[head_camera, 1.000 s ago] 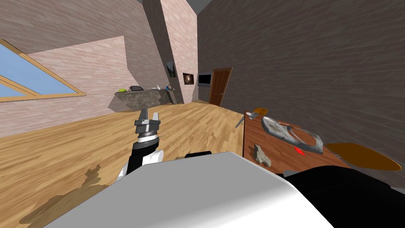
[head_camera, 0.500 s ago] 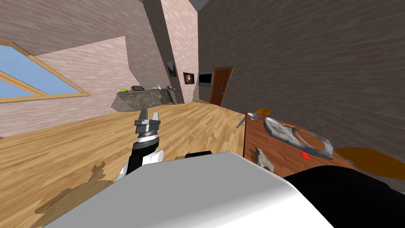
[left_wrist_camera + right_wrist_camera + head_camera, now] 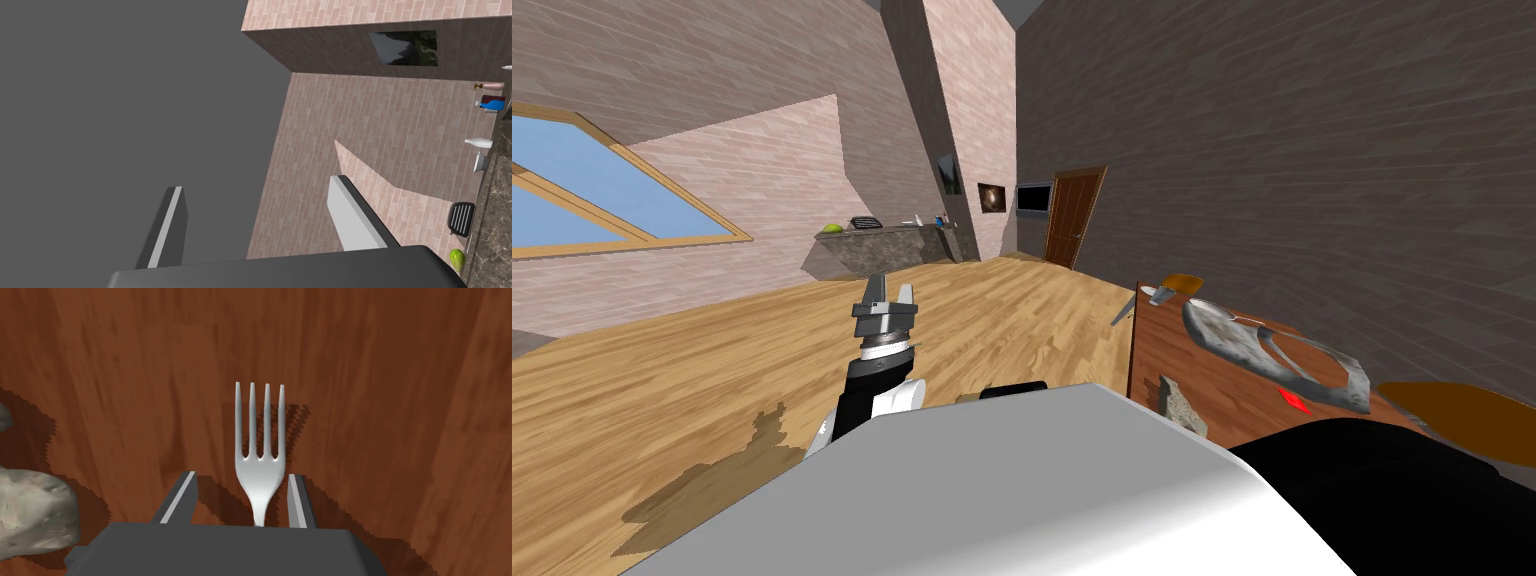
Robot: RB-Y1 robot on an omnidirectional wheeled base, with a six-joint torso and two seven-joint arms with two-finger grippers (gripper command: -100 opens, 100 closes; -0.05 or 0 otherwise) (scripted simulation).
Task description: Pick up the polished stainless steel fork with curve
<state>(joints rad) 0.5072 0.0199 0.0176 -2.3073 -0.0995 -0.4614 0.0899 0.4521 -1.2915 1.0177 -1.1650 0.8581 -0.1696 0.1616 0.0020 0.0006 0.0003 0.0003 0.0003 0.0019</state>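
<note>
Reddish-brown wood tabletop (image 3: 375, 388) carries pale silvery fork (image 3: 259, 453), lying flat, tines pointing away from right gripper (image 3: 242, 474). Which edge it lies near can't be told. Pincer parted, narrower than full spread, straddling fork's neck: one blade just beside head, other apart, neither pressing. Grey lumpy object (image 3: 30, 508) lies near gripper. Step in hand, I judge: closing for grasp. Next move: finish squeeze on neck, then lift straight up (thin metal may slip). Left gripper (image 3: 892, 287) idle over floor, blades apart.
</note>
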